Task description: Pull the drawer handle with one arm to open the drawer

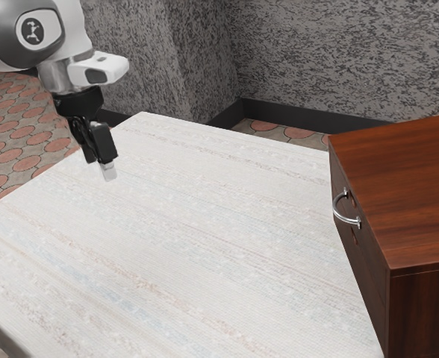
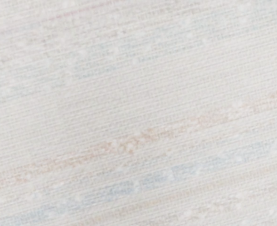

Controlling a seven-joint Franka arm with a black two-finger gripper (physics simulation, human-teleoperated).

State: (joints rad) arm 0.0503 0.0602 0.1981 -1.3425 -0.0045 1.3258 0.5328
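Observation:
A dark brown wooden drawer cabinet (image 1: 406, 186) stands on the table at the exterior view's right. Its curved silver handle (image 1: 345, 209) sticks out from the front face, which points toward the exterior view's left. The drawer front sits flush with the cabinet body. My gripper (image 1: 107, 170) hangs from the arm at the upper left, pointing down a little above the table top, far from the handle. It holds nothing. In the wrist view the pale woven table surface (image 2: 138, 113) lies right under the hand.
The white, faintly striped table (image 1: 190, 246) stretches wide between the gripper and the cabinet. Behind it are a speckled grey wall (image 1: 316, 52) with a dark skirting and a reddish tiled floor (image 1: 10, 127).

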